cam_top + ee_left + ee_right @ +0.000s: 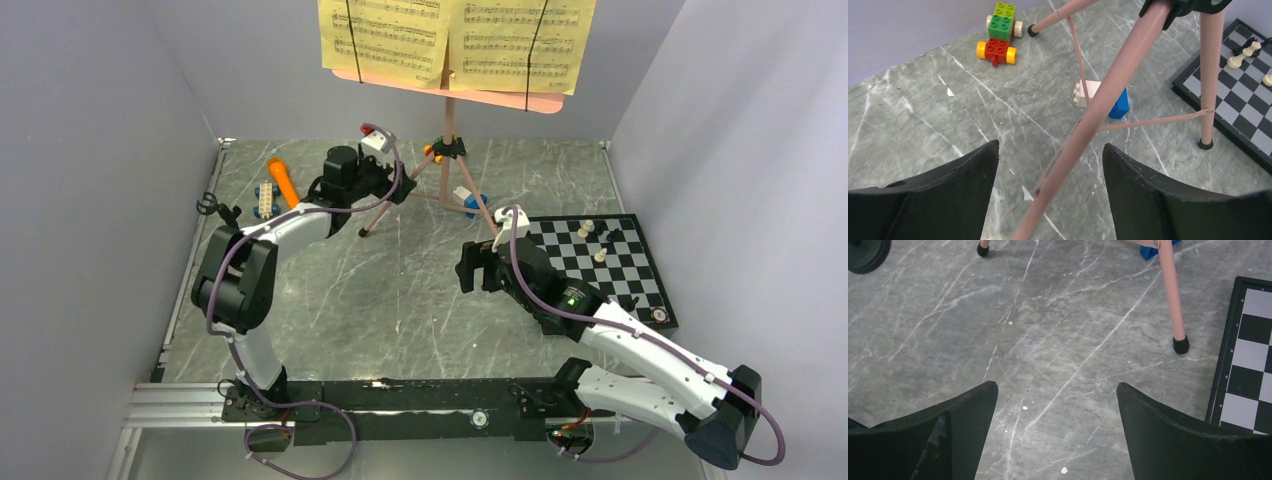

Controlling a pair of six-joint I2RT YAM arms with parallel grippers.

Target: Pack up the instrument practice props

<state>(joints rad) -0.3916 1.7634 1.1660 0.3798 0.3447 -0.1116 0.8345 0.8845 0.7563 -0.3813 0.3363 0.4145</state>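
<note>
The pink music stand (449, 112) stands at the back of the table on its tripod legs. Yellow sheet-music pages (390, 35) are strapped to its desk. My left gripper (400, 188) sits at the stand's left leg (1098, 107). In the left wrist view that leg runs between the open jaws of the left gripper (1050, 145), with a gap on each side. The orange microphone (283, 180) lies at the back left. The small black mic stand (212, 206) is at the left edge. My right gripper (466, 272) (1055, 385) hangs open over bare table, with nothing between its fingers.
A chessboard (600, 265) (1248, 365) with pieces lies at the right, close to the stand's right foot (1180, 345). A blue-and-white block (1103, 97) sits under the tripod. A red, green and yellow block toy (1000, 35) is behind it. Grey walls close three sides.
</note>
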